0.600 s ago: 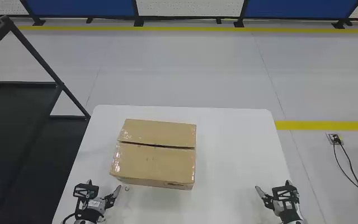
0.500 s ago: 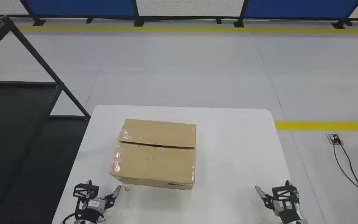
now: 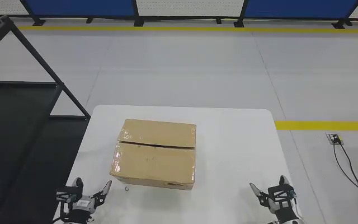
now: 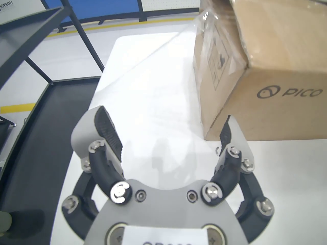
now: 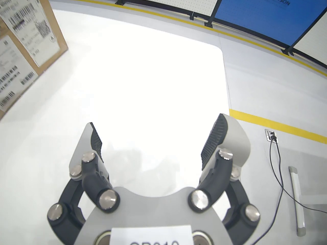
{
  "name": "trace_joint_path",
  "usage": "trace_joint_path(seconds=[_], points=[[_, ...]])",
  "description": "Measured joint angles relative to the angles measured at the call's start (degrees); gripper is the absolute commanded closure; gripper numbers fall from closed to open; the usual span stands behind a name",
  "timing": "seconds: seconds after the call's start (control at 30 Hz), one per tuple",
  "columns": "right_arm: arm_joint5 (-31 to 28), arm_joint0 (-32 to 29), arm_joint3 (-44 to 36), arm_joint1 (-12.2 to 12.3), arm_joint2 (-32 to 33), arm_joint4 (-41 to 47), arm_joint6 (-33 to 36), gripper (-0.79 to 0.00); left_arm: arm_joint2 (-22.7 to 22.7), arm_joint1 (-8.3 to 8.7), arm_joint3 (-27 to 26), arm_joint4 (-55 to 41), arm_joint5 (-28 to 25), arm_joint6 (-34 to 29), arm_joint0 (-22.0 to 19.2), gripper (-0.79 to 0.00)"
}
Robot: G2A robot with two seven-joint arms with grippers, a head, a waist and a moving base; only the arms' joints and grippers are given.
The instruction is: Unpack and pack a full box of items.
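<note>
A closed brown cardboard box (image 3: 156,154) sits in the middle of the white table (image 3: 235,151), its top flaps folded over with a gap between them. Near the table's front left corner my left gripper (image 3: 90,190) stands open and empty, just short of the box's front left corner (image 4: 224,118). In its wrist view the left gripper (image 4: 166,131) has wide-spread fingers. My right gripper (image 3: 269,189) stands open and empty near the front right corner, well to the right of the box. The right wrist view shows the right gripper (image 5: 158,138) over bare tabletop, with the box's labelled side (image 5: 23,47) farther off.
A small ring-shaped bit (image 3: 127,189) lies on the table by the box's front edge. A dark metal rack (image 3: 28,101) stands to the left of the table. A cable and floor socket (image 3: 334,139) lie on the floor to the right.
My left gripper has drawn back toward the table's front left corner, away from the box. My right gripper has shifted slightly left and back. The box has not moved.
</note>
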Motion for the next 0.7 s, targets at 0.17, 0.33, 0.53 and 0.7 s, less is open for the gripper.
trace_joint_path(seconds=[0.17,0.33,0.53,0.7], points=[[-0.23,-0.63,-4.61,-0.22,-0.64,0.47,0.73,-0.785,-3.32,-0.13,-1.44,-5.11,-1.20,1.11,0.74,-0.785],[-0.77,-0.62,-6.50,-0.29,-0.94,0.87,2.98,-0.785,-4.64,-0.02,-2.01,-6.97,-4.22,-1.32,1.08,-0.785],[-0.77,-0.63,-6.45,-0.28,-0.93,0.85,2.88,-0.785,-4.60,-0.02,-2.00,-6.89,-4.05,-1.17,1.07,-0.785],[-1.14,-0.06,-5.40,-0.46,-0.69,3.99,2.66,-0.785,-3.47,-0.23,-1.41,-9.10,-2.62,-3.35,-1.53,-0.785]])
